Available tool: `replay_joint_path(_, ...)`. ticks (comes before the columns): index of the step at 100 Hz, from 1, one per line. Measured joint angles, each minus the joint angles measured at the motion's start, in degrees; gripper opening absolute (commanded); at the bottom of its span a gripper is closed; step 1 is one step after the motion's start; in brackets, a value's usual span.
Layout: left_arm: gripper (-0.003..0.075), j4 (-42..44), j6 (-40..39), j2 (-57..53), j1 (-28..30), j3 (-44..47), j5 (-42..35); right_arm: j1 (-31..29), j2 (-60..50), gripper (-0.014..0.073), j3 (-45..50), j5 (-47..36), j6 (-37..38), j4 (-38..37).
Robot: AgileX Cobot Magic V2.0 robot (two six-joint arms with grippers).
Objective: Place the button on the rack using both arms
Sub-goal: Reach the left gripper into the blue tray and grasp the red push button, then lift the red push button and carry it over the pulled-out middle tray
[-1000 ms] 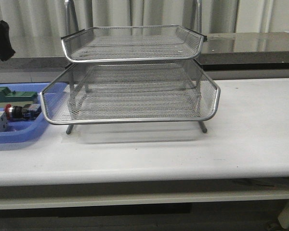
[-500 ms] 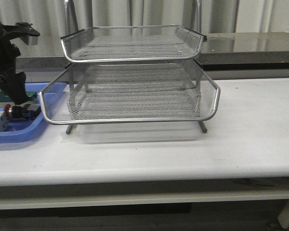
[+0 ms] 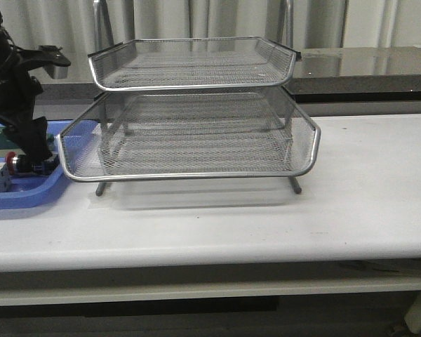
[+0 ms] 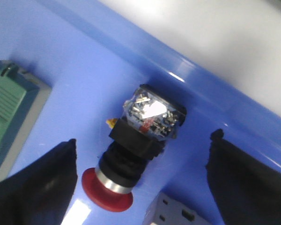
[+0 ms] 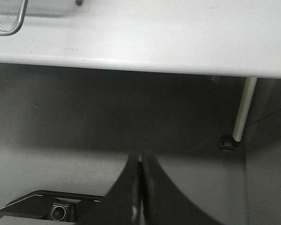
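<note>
At the left edge of the front view the left end effector [image 3: 29,158] reaches down into the blue tray [image 3: 28,196], which sits on the white bench [image 3: 266,225] just beside the lower tier of the rack [image 3: 193,133]. The left wrist view shows its fingers [image 4: 35,187] spread wide on either side of the button [image 4: 131,154], not touching it; the button lies on its side on the tray floor, red head toward the lower edge of the frame, close to the tray's rim. A green component [image 4: 9,108] lies at mid-left and a white block [image 4: 178,213] at the bottom. The right end effector [image 5: 140,187], pressed closed and empty, hangs out beyond the bench edge.
</note>
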Motion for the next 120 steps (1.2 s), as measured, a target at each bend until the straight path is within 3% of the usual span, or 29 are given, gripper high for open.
replay_joint_path(52, 0.0541, -0.4, 0.2, 4.1, 0.0, -0.4, -0.8, 0.0, 0.0, -0.0071, 0.0, 0.0, 0.0, 0.0)
replay_joint_path(64, 0.0433, -1.2, 0.2, 4.3, 0.0, -0.5, -0.7, 0.0, 0.0, -0.0071, 0.0, 0.0, 0.0, 0.0)
replay_joint_path(81, 0.0139, -1.2, 0.2, 4.6, 0.0, -1.5, -0.9, 0.0, 0.0, -0.0071, 0.0, 0.0, 0.0, 0.0)
replay_joint_path(93, -0.0021, -1.2, 0.2, 5.2, 0.0, -3.3, -0.6, 0.0, 0.0, -0.0071, 0.0, 0.0, 0.0, 0.0)
replay_joint_path(120, -0.0021, -0.4, -1.5, 5.5, 0.0, -11.6, 5.8, 0.0, -0.1, -0.0071, 0.0, 0.0, 0.0, 0.0)
